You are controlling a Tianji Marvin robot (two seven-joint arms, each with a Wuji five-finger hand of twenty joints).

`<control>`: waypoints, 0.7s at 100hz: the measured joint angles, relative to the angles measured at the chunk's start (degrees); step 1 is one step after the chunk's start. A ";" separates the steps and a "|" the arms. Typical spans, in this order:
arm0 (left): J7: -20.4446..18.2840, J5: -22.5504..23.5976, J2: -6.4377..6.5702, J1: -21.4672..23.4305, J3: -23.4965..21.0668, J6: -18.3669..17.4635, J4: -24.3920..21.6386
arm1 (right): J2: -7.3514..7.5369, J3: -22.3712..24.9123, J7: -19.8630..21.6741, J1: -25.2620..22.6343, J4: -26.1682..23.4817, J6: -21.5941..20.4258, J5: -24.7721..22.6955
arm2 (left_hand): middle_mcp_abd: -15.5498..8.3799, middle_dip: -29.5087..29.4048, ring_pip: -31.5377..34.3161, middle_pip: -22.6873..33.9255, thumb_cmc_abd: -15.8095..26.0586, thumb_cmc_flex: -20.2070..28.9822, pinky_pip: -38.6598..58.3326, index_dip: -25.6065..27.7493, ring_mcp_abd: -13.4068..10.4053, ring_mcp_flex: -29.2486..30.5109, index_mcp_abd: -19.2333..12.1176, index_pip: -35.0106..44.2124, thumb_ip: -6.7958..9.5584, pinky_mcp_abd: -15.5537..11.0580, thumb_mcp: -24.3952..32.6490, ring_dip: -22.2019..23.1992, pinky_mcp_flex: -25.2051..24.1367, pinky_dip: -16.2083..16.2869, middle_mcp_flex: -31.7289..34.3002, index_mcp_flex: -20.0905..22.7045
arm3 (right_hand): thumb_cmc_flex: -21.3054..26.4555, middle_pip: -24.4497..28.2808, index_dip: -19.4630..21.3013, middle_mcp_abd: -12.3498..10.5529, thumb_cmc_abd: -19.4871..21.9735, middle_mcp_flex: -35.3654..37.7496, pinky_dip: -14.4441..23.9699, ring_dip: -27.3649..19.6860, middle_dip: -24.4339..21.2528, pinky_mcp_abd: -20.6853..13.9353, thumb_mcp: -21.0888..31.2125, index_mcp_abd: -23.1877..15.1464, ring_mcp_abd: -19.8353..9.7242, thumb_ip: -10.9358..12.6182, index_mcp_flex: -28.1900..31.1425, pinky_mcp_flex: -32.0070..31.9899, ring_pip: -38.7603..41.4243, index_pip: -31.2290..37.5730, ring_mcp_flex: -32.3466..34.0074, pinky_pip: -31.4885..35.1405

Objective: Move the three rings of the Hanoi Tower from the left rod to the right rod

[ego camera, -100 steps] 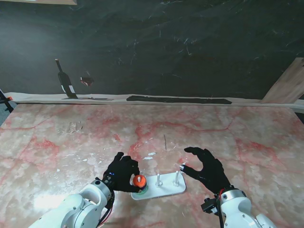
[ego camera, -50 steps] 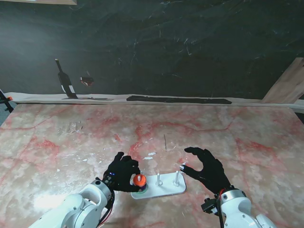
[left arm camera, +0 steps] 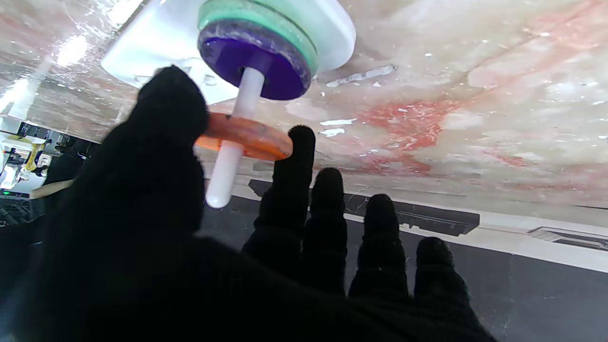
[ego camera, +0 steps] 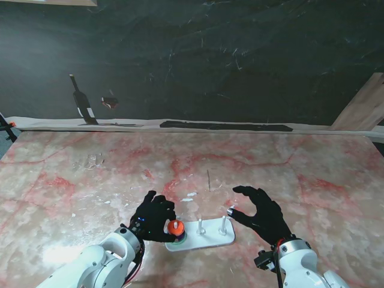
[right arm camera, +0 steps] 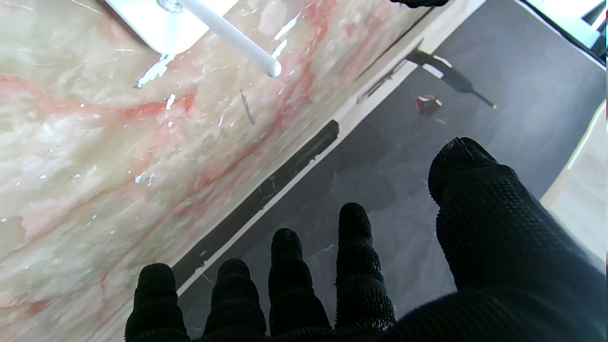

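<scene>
Pink marble table (ego camera: 312, 174); orange ring (left arm camera: 244, 136) is pinched by left hand (ego camera: 155, 217) partway up left rod (left arm camera: 233, 142) for lifting off; right hand (ego camera: 259, 213) is kept spread, empty.

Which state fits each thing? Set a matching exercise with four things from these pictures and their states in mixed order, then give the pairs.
Things:
1. orange ring
2. purple ring
3. right hand
4. middle rod

States:
a. open, holding nothing
b. pinched by the left hand, partway up the left rod
c. bare, no ring on it
d. resting on the green ring

Pairs: 1-b, 2-d, 3-a, 4-c
</scene>
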 measured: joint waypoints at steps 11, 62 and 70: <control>0.03 0.23 0.00 0.13 -0.21 -0.03 -0.32 | 0.00 0.04 0.00 -0.02 0.00 -0.06 0.05 | 0.00 0.00 0.00 0.00 -1.27 0.55 0.00 1.06 0.00 0.00 0.04 1.80 0.00 -0.01 -0.05 0.00 0.00 0.00 0.00 -0.02 | 0.00 0.00 0.00 0.01 0.00 0.00 0.00 0.00 0.00 0.01 0.00 0.00 0.00 0.00 -0.01 0.00 0.00 0.00 0.00 0.02; -0.46 1.53 0.02 1.06 -1.51 -0.52 -2.53 | 0.00 0.11 -0.01 -0.12 0.02 -0.22 0.20 | 0.00 0.01 0.00 0.00 -1.52 1.09 0.08 1.65 0.00 0.00 0.12 3.34 0.00 -0.03 -1.18 0.00 0.00 -0.01 0.00 -0.11 | 0.00 0.00 0.00 0.03 -0.01 0.00 0.00 0.00 0.00 0.01 0.00 0.00 0.01 0.00 -0.06 0.00 0.00 -0.02 0.00 0.17; -0.78 1.71 0.04 1.14 -1.75 -0.72 -3.10 | 0.00 0.12 0.03 -0.12 0.02 -0.22 0.28 | 0.00 0.01 0.00 0.00 -1.52 1.09 0.08 1.65 0.00 0.00 0.12 3.34 0.00 -0.03 -1.20 0.00 0.00 -0.01 0.00 -0.11 | 0.00 0.00 0.00 0.04 -0.01 0.00 0.00 0.00 0.00 0.01 0.00 0.00 0.01 0.00 -0.06 0.00 0.00 -0.02 0.00 0.19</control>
